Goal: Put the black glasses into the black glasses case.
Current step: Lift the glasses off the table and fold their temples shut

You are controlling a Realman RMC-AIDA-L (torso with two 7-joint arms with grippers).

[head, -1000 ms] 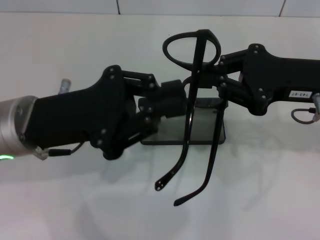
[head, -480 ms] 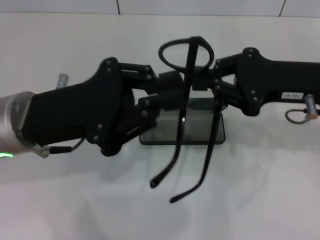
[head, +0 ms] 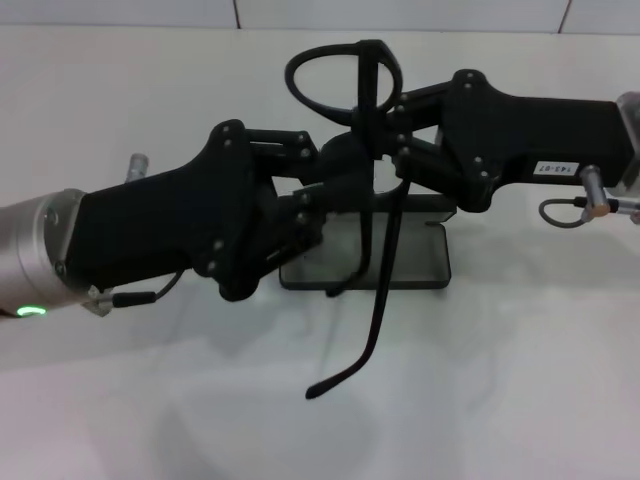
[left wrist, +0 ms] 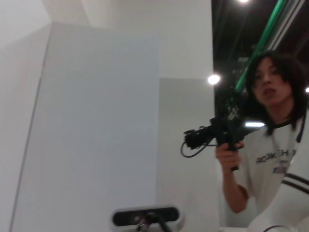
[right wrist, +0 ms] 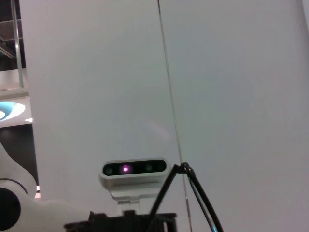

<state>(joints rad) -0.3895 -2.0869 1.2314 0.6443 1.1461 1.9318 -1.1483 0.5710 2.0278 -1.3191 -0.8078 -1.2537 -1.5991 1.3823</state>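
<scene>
Left gripper [head: 352, 172]: reaches in from the left, raised above the white table [head: 520, 380]; fingers slightly apart, against a temple arm of the black glasses [head: 345, 95] near the frame.

Black glasses: held in the air by the right gripper, lens rims up, temple arms hanging down over the black glasses case [head: 415, 262].

Black glasses case: lies open on the table directly beneath, grey lining showing.

Right gripper [head: 395, 150]: reaches in from the right, clamped on the frame's other side.

Handling judgement: fold the dangling temples before lowering; keep the right grip level; descend slowly into the tray.
</scene>
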